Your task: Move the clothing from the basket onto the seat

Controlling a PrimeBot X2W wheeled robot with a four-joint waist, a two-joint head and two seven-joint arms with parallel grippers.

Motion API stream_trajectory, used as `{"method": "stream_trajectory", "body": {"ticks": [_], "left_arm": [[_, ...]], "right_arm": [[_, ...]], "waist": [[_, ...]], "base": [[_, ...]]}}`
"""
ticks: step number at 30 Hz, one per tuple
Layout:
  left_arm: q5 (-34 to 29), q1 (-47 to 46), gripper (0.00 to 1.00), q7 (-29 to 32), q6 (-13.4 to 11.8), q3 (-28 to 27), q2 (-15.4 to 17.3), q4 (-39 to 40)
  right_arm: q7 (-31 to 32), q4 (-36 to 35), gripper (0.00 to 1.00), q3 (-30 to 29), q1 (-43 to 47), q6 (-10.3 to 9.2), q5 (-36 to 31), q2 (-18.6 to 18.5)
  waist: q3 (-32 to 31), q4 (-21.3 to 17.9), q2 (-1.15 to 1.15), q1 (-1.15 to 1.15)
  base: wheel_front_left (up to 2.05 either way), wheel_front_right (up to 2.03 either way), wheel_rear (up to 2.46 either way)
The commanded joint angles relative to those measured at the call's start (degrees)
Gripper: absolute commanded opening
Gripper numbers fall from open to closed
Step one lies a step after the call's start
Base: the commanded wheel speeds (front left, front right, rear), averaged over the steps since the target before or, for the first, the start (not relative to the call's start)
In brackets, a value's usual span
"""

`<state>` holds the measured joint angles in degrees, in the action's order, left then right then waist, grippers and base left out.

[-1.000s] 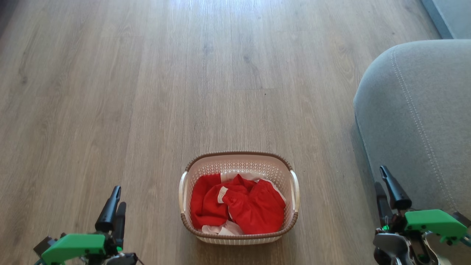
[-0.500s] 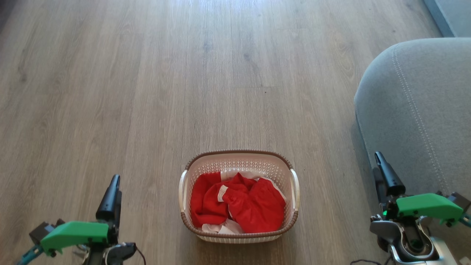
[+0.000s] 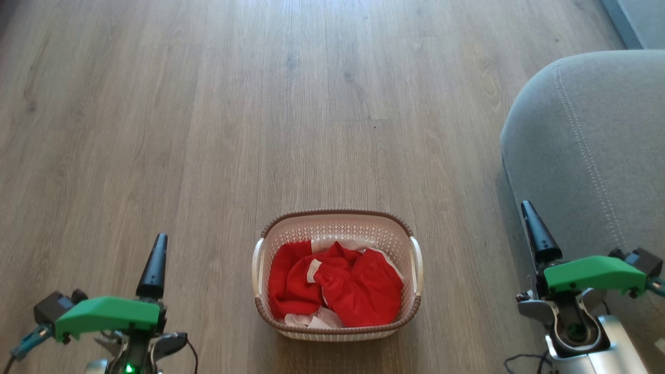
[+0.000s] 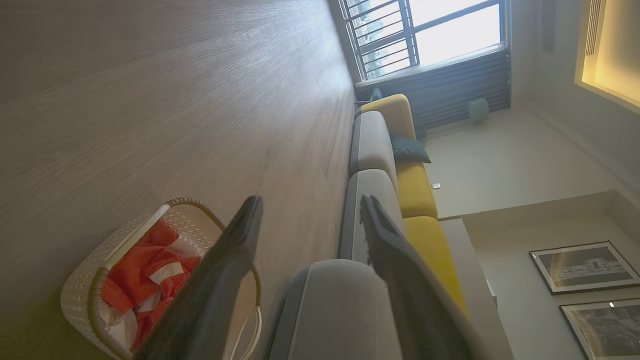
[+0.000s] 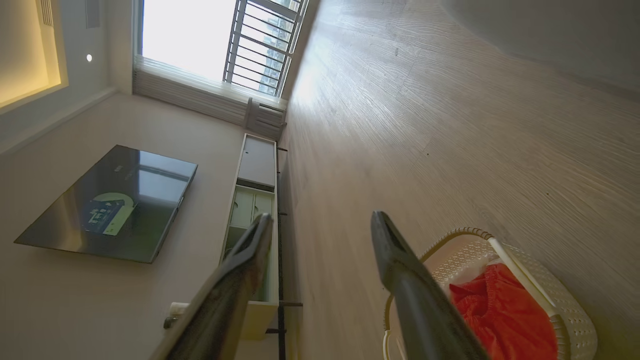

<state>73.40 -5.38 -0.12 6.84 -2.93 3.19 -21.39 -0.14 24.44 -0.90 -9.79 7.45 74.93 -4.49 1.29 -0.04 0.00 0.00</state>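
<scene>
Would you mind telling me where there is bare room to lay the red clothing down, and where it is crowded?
The seat is bare grey cushion, right of the basket. The floor is open beyond the basket and on both its sides. Only the basket is crowded: the clothing covers its bottom.

floor [image 3: 208, 130]: wood-grain planks, matt with a faint sheen. basket [image 3: 337, 234]: perforated smooth plastic, woven-look rim; clothing [image 3: 363, 293]: soft creased cloth. seat [image 3: 597, 130]: matt grey woven upholstery, pale stitching.
</scene>
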Motion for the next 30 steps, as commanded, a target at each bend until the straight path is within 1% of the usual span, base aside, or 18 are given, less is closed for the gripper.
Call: {"method": "stream_trajectory", "body": {"ticks": [1,10,11,30], "left_arm": [[-1.9,-3.8,1.0,-0.9,0.2,-0.6,1.2,1.8],[-9.1,-5.3,1.0,-2.4,0.3,-0.5,1.6,1.3],[-9.1,-5.3,1.0,-2.4,0.3,-0.5,1.6,1.3],[-23.9,-8.3,1.0,-5.6,0.4,-0.6,2.4,0.6]], "right_arm": [[-0.7,-1.6,1.0,0.9,-4.1,0.03,-1.8,-1.3],[-2.2,-0.4,1.0,2.8,-6.2,0.03,-8.7,-1.9],[-2.2,-0.4,1.0,2.8,-6.2,0.03,-8.7,-1.9],[-5.5,3.6,1.0,7.7,-11.5,0.03,-21.3,-3.3]], "waist": [[0.0,0.0,0.0,0.0],[0.3,0.0,0.0,0.0],[0.3,0.0,0.0,0.0],[1.1,-0.2,0.0,0.0]], "base": [[0.0,0.0,0.0],[0.0,0.0,0.0],[0.0,0.0,0.0],[0.0,0.0,0.0]]}}
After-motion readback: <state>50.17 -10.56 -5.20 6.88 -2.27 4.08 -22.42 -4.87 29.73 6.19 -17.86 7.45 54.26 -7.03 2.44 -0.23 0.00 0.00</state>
